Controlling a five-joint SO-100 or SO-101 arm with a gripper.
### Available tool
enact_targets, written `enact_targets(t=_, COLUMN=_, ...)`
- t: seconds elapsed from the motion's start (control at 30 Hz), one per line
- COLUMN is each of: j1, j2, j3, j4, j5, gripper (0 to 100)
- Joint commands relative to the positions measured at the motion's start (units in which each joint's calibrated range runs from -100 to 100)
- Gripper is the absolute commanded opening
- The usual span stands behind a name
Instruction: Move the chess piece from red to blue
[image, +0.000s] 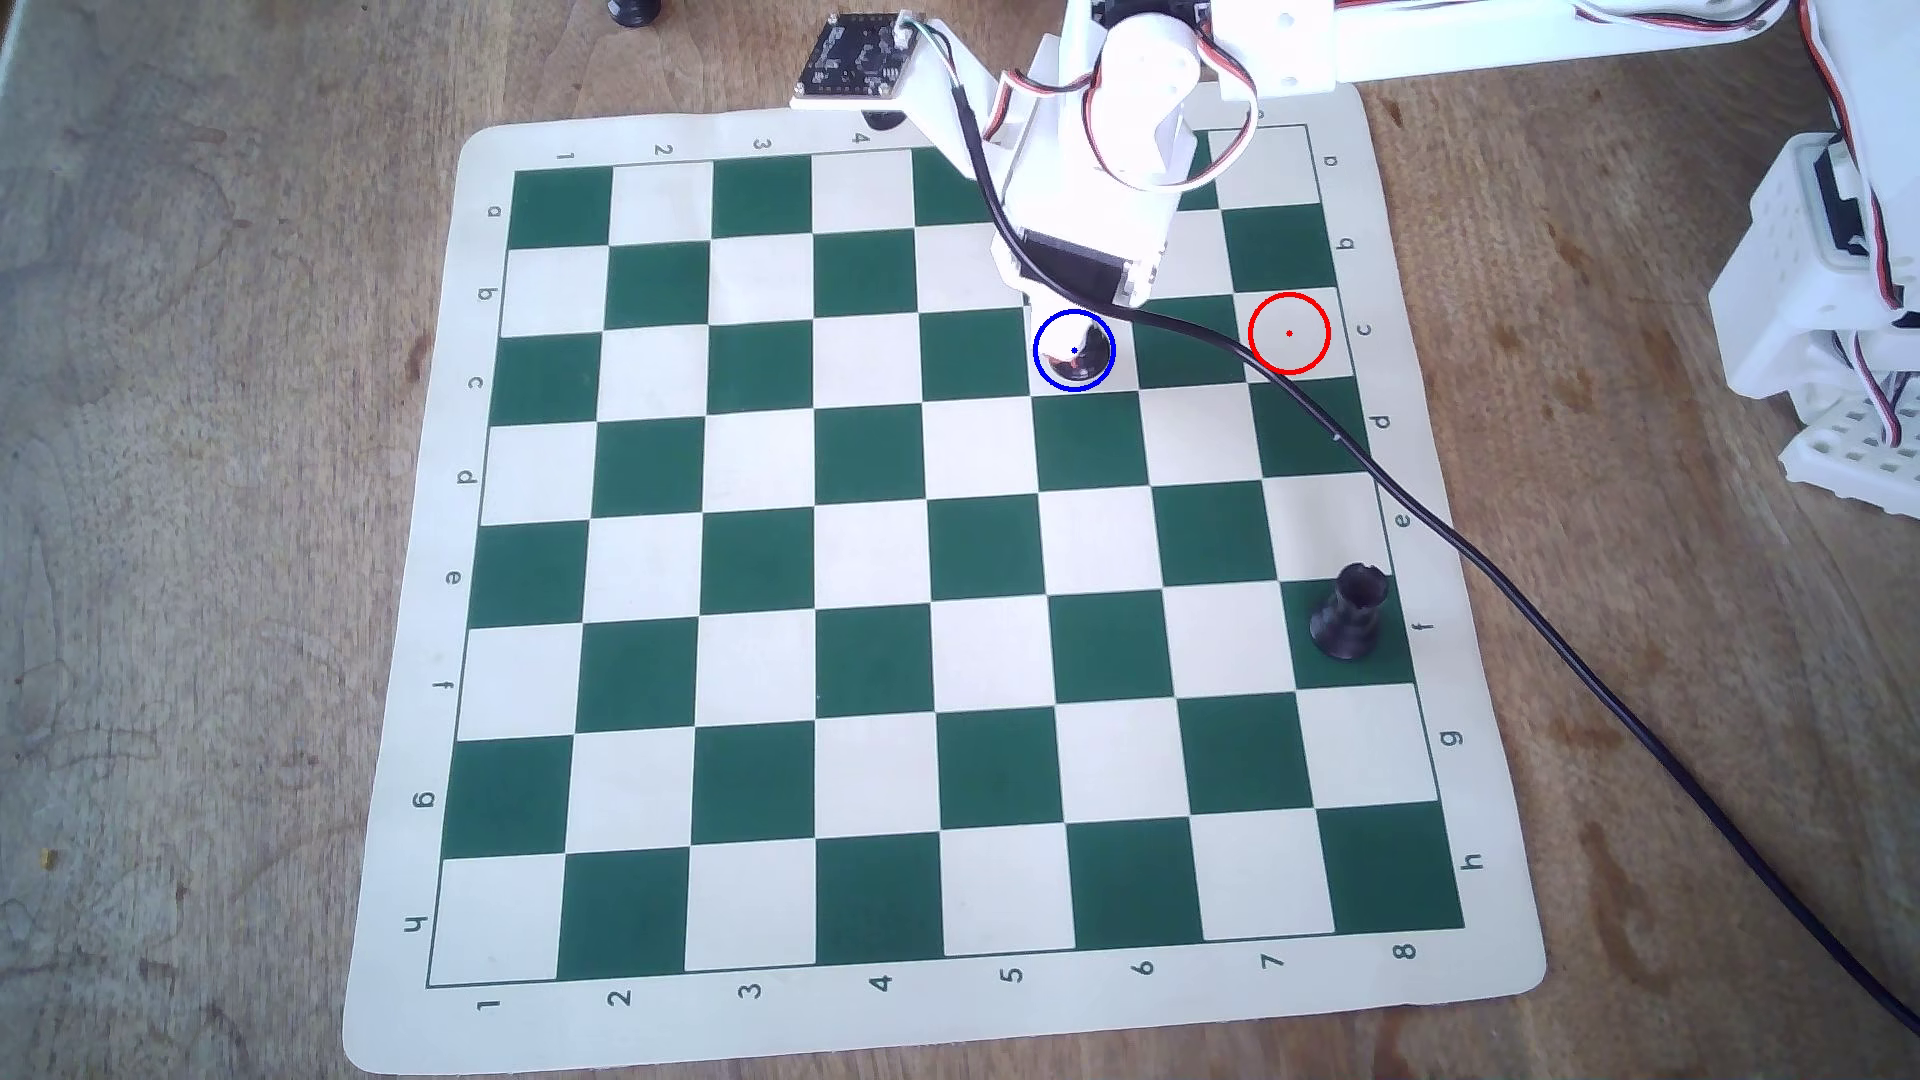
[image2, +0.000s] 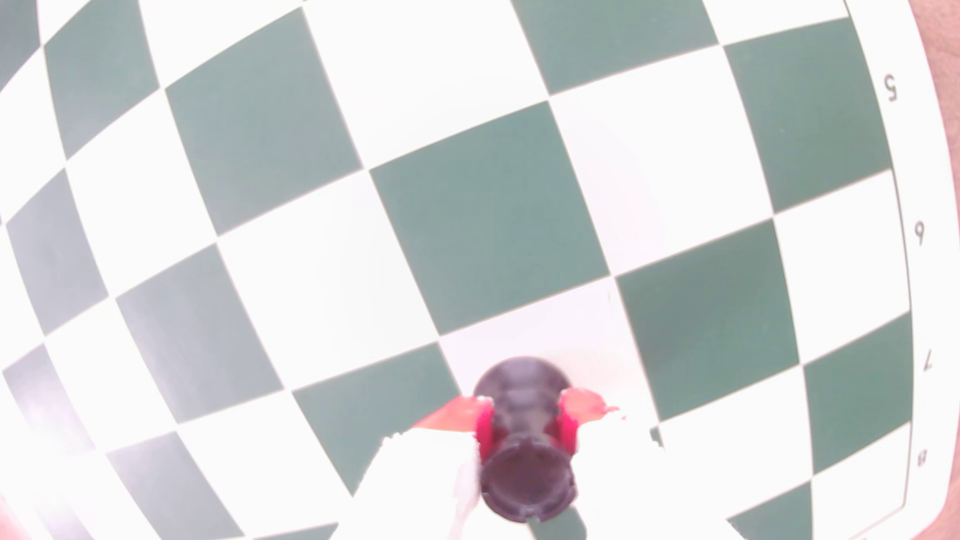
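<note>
Jaws (image2: 524, 436) grip rook (image2: 524, 467) over blue circle (image: 1073, 350).

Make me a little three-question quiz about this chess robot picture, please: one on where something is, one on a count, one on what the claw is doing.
1. Where is the claw from overhead?
A. over the blue circle
B. over the red circle
C. off the board

2. How many black rooks show on the board from overhead?
A. four
B. two
C. none

3. What is the claw doing in the wrist view?
A. hanging open and empty
B. clamping a black rook
C. holding a cable

Answers:
1. A, its tip sits inside the blue circle; the red circle holds nothing.
2. B, one rook under the claw, a second rook near the board's right edge.
3. B, red-padded fingers press both sides of the rook's waist.
</note>
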Motion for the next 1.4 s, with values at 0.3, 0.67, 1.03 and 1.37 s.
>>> enact_targets(t=0.3, j1=0.8, j2=-1.8, j3=-0.2, j4=-1.6, j5=0.3, gripper=0)
enact_targets(t=0.67, j1=2.0, j2=-1.5, j3=1.5, j4=-1.9, j5=0.6, gripper=4)
enact_targets(t=1.03, j1=2.5, j2=-4.1, j3=1.5, j4=-2.4, j5=0.5, gripper=14)
enact_targets(t=1.37, j1=3.5, j2=-16.2, j3=1.5, j4=-3.6, j5=0.2, gripper=17)
